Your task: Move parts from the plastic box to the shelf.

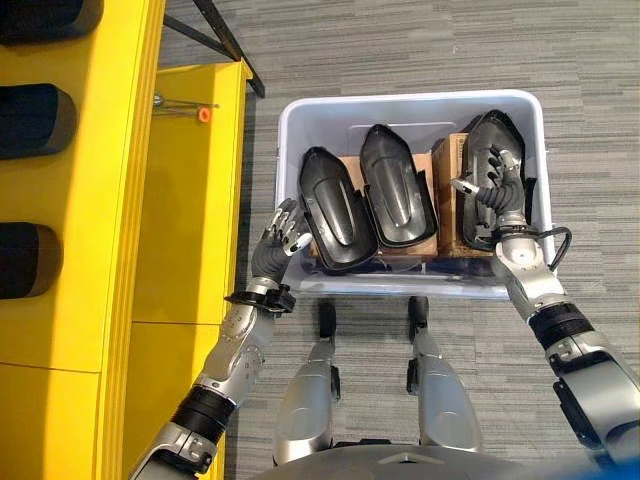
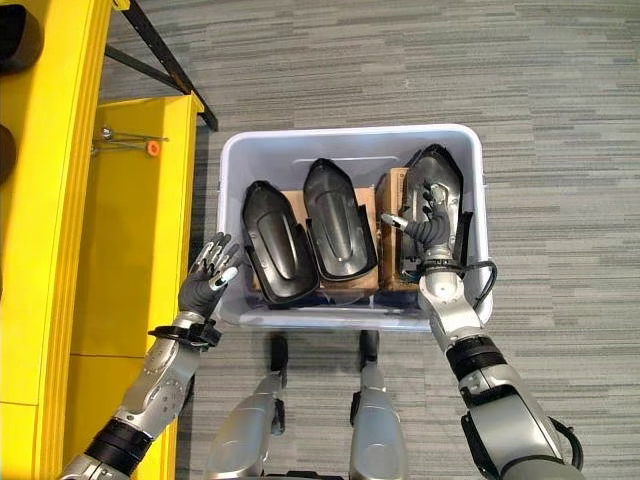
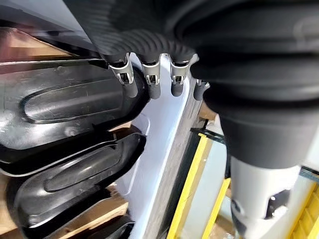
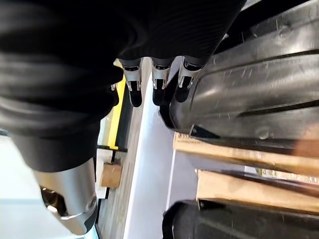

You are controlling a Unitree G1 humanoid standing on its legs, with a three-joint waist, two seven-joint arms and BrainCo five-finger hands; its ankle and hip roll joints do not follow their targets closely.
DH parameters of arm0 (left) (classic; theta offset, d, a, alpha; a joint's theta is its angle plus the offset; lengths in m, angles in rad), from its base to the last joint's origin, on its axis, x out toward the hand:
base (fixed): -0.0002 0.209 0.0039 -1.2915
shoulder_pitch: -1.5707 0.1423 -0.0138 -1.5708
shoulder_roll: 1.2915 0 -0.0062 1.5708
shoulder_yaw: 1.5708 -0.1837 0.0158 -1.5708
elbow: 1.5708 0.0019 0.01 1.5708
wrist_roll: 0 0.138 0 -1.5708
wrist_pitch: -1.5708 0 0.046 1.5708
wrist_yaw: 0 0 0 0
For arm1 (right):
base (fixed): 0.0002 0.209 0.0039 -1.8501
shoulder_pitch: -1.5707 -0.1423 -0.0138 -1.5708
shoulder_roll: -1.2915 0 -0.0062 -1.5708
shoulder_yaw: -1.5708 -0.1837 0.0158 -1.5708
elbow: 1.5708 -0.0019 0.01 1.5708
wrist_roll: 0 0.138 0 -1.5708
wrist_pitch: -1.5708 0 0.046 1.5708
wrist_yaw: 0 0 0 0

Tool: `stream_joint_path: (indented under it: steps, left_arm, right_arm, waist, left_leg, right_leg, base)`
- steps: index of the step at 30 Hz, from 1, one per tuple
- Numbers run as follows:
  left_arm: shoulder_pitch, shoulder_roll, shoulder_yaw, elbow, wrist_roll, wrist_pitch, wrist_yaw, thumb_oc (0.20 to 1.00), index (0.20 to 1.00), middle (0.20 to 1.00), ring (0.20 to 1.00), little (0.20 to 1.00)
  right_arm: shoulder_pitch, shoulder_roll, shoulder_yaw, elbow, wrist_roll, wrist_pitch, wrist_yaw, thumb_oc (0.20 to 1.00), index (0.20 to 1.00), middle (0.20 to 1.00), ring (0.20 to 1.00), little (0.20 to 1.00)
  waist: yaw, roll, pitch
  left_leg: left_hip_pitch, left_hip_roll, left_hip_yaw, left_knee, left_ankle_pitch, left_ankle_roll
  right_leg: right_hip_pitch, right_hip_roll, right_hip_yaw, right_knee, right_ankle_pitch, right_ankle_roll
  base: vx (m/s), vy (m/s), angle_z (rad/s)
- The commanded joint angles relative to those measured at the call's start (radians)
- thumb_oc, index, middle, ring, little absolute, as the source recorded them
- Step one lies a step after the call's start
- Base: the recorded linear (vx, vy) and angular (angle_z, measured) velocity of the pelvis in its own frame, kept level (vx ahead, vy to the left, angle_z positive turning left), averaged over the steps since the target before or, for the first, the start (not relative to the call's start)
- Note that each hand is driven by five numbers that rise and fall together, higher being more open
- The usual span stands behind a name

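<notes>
**Mia:** Where are the parts?

**Ben:** Three black shiny plastic shell parts sit in the pale blue-grey plastic box [image 1: 300,120] on the grey carpet floor [image 1: 420,45]. There is a left black part [image 1: 335,210], a middle black part [image 1: 395,190] and a right black part [image 1: 478,140]. They lie side by side, with brown cardboard pieces [image 1: 350,165] tucked between them. I think the cardboard holds them up from below and stops them from rubbing.

**Mia:** What is the right robot hand [image 1: 497,190] doing?

**Ben:** It is inside the box, over the right black part. Its fingers are spread and lie against the part, and they do not curl round it. I think it is getting ready to grab it.

**Mia:** And the left robot hand [image 1: 280,240]?

**Ben:** It is at the near left corner of the box, just beside the left black part. Its fingers are loose and straight and hold nothing. Maybe it will help lift from that side.

**Mia:** Where do the parts go?

**Ben:** On the yellow metal shelf [image 1: 190,200], which stands to the left of the box. More dark rounded things [image 1: 35,118] already lie on the shelf. No part from the box is lifted yet.
</notes>
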Motion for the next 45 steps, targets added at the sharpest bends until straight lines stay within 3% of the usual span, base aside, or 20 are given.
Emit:
stream_joint_path:
  steps: [1, 8, 17, 31, 45]
  left_arm:
    - [0.006, 0.032, -0.017, -0.068, -0.026, -0.057, 0.001, 1.000, 1.000, 1.000, 1.000, 1.000]
    - [-0.001, 0.028, -0.031, -0.063, -0.031, -0.059, 0.005, 1.000, 1.000, 1.000, 1.000, 1.000]
    - [-0.004, 0.038, -0.053, -0.074, -0.042, -0.059, 0.003, 1.000, 1.000, 1.000, 1.000, 1.000]
    - [-0.027, 0.033, -0.121, -0.036, -0.052, -0.047, -0.009, 1.000, 1.000, 1.000, 1.000, 1.000]
    - [-0.019, 0.014, -0.099, -0.019, -0.034, -0.058, 0.002, 1.000, 1.000, 1.000, 1.000, 1.000]
  right_arm:
    - [-0.077, -0.050, 0.037, 0.036, -0.040, -0.048, -0.040, 1.000, 1.000, 1.000, 1.000, 1.000]
    - [-0.092, -0.071, 0.011, 0.038, -0.066, -0.051, -0.098, 1.000, 1.000, 1.000, 1.000, 1.000]
    - [-0.133, -0.061, 0.044, 0.144, -0.037, -0.047, -0.083, 1.000, 1.000, 1.000, 1.000, 1.000]
    - [-0.215, 0.087, 0.265, 0.359, -0.079, 0.013, 0.037, 1.000, 1.000, 1.000, 1.000, 1.000]
    - [-0.033, 0.131, 0.309, 0.150, -0.126, 0.014, 0.081, 1.000, 1.000, 1.000, 1.000, 1.000]
  waist:
    - [0.020, -0.030, -0.033]
    - [0.015, -0.015, -0.012]
    - [0.018, -0.003, 0.004]
    - [0.048, 0.029, 0.004]
    - [0.032, 0.015, 0.005]
  left_leg:
    - [-0.053, 0.000, 0.012, 0.073, -0.024, 0.011]
    - [-0.062, -0.001, 0.017, 0.064, -0.016, 0.010]
    - [-0.089, -0.006, 0.016, 0.075, -0.015, 0.010]
    - [-0.104, -0.013, 0.015, 0.053, 0.004, 0.010]
    - [-0.108, -0.011, 0.006, 0.059, 0.001, 0.012]
  right_leg:
    - [-0.058, -0.059, -0.016, 0.147, -0.080, 0.049]
    - [-0.082, -0.059, -0.014, 0.161, -0.082, 0.048]
    - [-0.111, -0.063, -0.011, 0.175, -0.083, 0.047]
    - [-0.142, -0.066, -0.013, 0.191, -0.088, 0.044]
    - [-0.142, -0.068, -0.021, 0.196, -0.096, 0.044]
  base:
    - [-0.02, -0.005, -0.03]
    - [0.00, -0.001, -0.02]
    - [0.00, -0.001, -0.01]
    - [0.00, 0.000, 0.00]
    - [0.00, 0.000, 0.00]
